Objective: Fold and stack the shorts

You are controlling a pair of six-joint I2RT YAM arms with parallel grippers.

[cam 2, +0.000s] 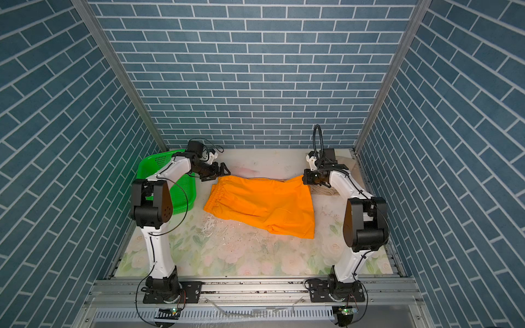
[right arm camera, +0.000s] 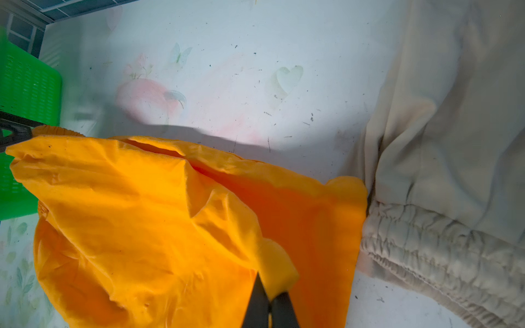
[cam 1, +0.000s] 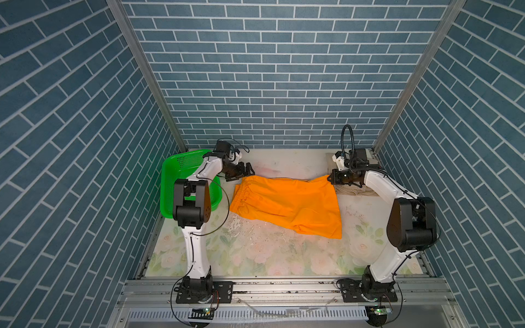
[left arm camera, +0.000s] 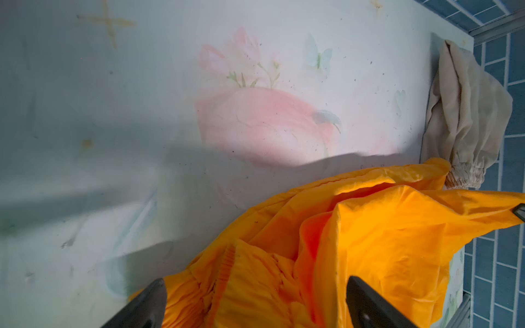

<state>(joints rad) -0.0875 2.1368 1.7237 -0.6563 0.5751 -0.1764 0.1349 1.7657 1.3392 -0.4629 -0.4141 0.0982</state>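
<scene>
The orange shorts lie spread across the middle of the table, gathered waistband to the left. My right gripper is shut on their far right corner, with a fold of orange cloth pinched between the fingers and lifted slightly. At the far left corner my left gripper hangs open, its fingers wide apart on either side of the waistband of the orange shorts. The beige shorts lie folded at the far right, partly under the right arm.
A green plastic basket stands at the far left, behind the left arm. The floral table top shows bare in front of the shorts. Blue brick-pattern walls close in three sides.
</scene>
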